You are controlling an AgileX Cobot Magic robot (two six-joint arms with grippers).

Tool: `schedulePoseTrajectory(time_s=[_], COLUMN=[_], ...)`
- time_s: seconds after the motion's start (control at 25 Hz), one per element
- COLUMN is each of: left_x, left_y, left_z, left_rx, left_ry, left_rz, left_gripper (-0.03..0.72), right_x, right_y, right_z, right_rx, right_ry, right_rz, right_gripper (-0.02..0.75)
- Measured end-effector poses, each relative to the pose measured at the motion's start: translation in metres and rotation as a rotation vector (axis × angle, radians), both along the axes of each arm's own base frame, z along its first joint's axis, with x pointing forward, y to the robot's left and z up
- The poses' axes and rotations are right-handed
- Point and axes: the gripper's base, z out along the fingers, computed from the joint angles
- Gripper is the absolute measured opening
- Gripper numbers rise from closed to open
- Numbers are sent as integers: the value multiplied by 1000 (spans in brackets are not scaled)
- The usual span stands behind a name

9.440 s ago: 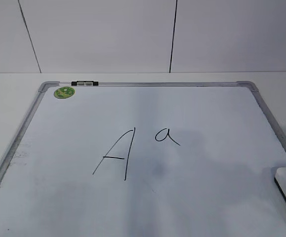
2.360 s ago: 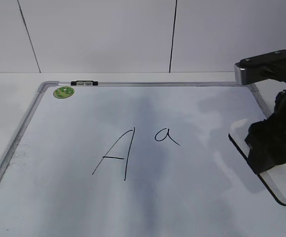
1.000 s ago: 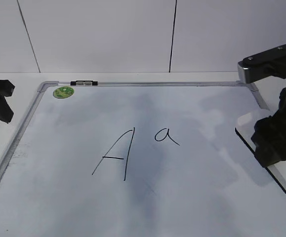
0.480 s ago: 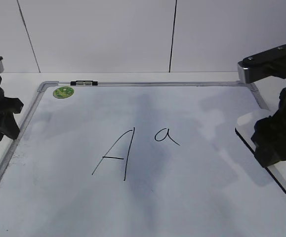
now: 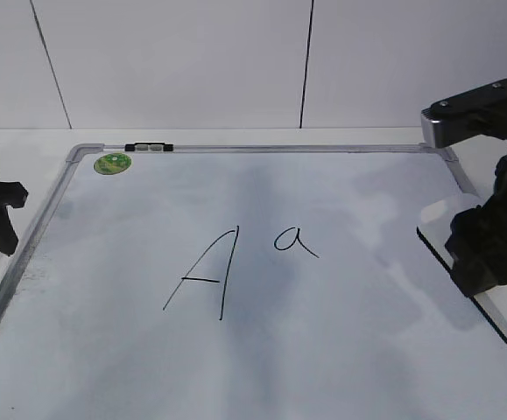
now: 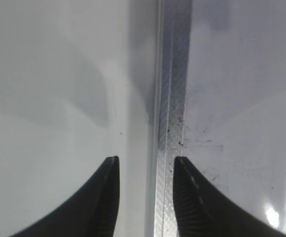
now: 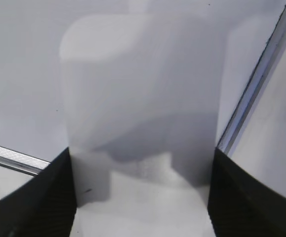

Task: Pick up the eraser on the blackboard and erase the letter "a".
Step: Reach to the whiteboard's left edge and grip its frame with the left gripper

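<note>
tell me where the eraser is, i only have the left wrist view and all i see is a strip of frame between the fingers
observer: the eraser is at the right edge of the blackboard, clamped between the right gripper fingers.
operator: is the small a wiped yet
observer: no, the letter "a" is intact near the board's middle, just right of the capital A.
operator: anything else on the board
observer: a round green magnet in the far left corner.
</note>
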Motion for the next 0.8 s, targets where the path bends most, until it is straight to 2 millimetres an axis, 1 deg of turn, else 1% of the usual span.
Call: schedulePoseTrajectory(time_s=[0.12, 0.36, 0.48, 0.68, 0.8], left_x=[0, 2, 5, 15, 15], left_y=[0, 0, -1, -1, -2], left_z=[-1, -14, -17, -12, -10], left_rx=[0, 1, -2, -8, -10], left_ry=[4, 44, 68, 71, 76], left_rz=[0, 0, -5, -14, -16], left_gripper=[276, 276, 276, 273, 262], right_x=[0, 0, 0, 0, 0], right_y=[0, 0, 0, 0, 0], right_z=[0, 0, 0, 0, 0], right_rx=[0, 0, 0, 0, 0], right_ry=[0, 0, 0, 0, 0], right_rz=[0, 0, 0, 0, 0], right_gripper=[532, 532, 532, 531, 531])
